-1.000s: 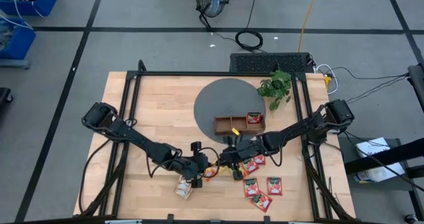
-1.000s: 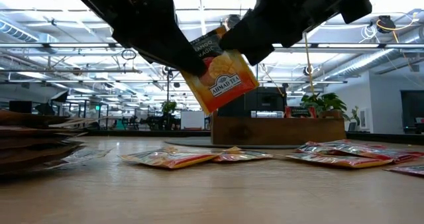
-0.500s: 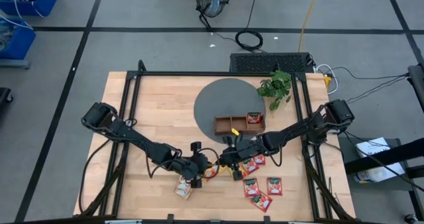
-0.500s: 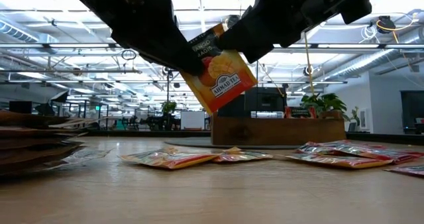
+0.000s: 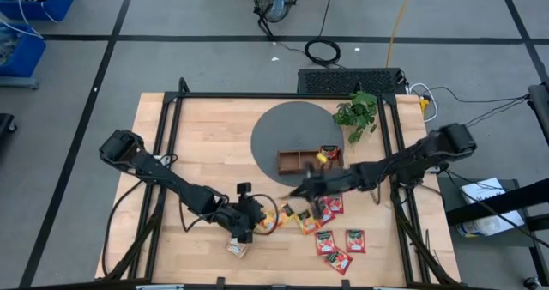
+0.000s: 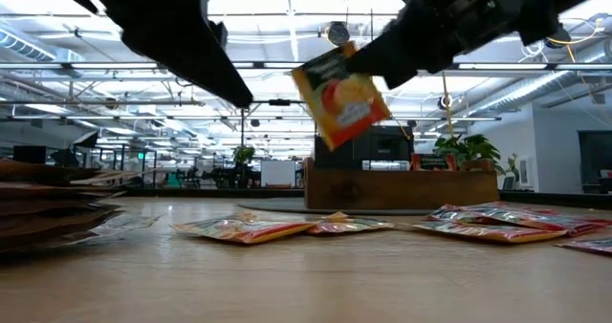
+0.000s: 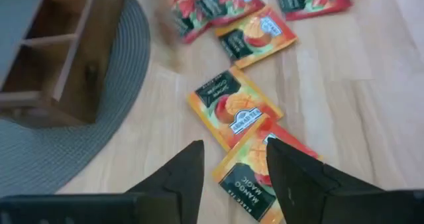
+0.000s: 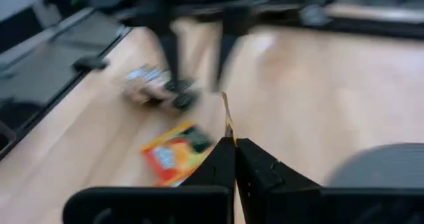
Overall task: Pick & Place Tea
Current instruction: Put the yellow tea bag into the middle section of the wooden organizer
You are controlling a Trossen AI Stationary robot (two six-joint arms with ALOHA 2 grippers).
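Right gripper point(image 6: 378, 70) fingers pinched on one corner of orange sachet point(image 6: 341, 96), which hangs below them, above the worktop point(image 6: 306, 266). Left gripper point(image 7: 232, 161) fingers parted, empty. Risk: thin corner hold; sachet swings, slips before tray point(image 5: 300, 161).

Left arm: we see it run from the table's left edge diagonally toward the near middle, elbow low. Left gripper point(image 5: 246, 224) sits near the front centre of the table, fingers point(image 7: 187, 177) apart with a clear gap between them, nothing in it.

Right arm: reaches in from the right edge, stretched out across the table toward the centre, raised off the surface. Right gripper point(image 5: 302, 190) is up in the air, fingers pressed together point(image 8: 233, 159), pinching an orange sachet point(image 6: 341, 94) by its edge; sachet hangs tilted below the fingertips.

The two grippers are apart, not touching.
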